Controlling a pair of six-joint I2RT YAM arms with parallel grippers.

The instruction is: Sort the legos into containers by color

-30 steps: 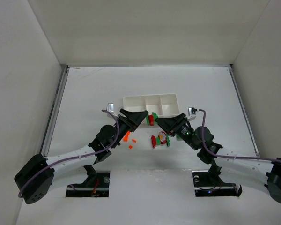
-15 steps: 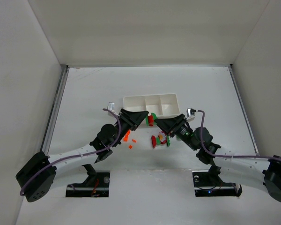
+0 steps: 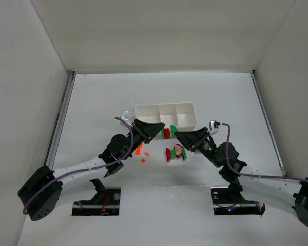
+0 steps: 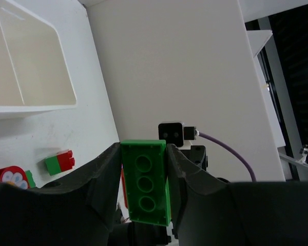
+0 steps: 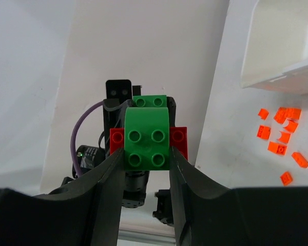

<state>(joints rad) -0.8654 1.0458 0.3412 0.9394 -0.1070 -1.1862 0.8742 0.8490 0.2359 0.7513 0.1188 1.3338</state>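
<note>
The white three-compartment tray (image 3: pixel 139 117) sits mid-table. My left gripper (image 3: pixel 155 129) is shut on a green brick (image 4: pixel 143 182), held in front of the tray's near wall (image 4: pixel 31 108). My right gripper (image 3: pixel 178 135) faces it, shut on a rounded green block (image 5: pixel 147 136) with a red brick (image 5: pixel 178 138) behind it. The two held pieces meet between the grippers; I cannot tell whether they are joined. Orange bits (image 3: pixel 138 149) lie on the table under the left gripper and also show in the right wrist view (image 5: pixel 280 133). All three compartments look empty.
A cluster of red and green pieces (image 3: pixel 176 152), one red with white dots (image 4: pixel 10 176), lies under the right gripper. A small green-and-red brick (image 4: pixel 60 162) lies next to it. White walls enclose the table on three sides.
The right gripper has drawn back a little to the right. The left gripper has shifted slightly, and the green and red pieces between them now look more spread out.
</note>
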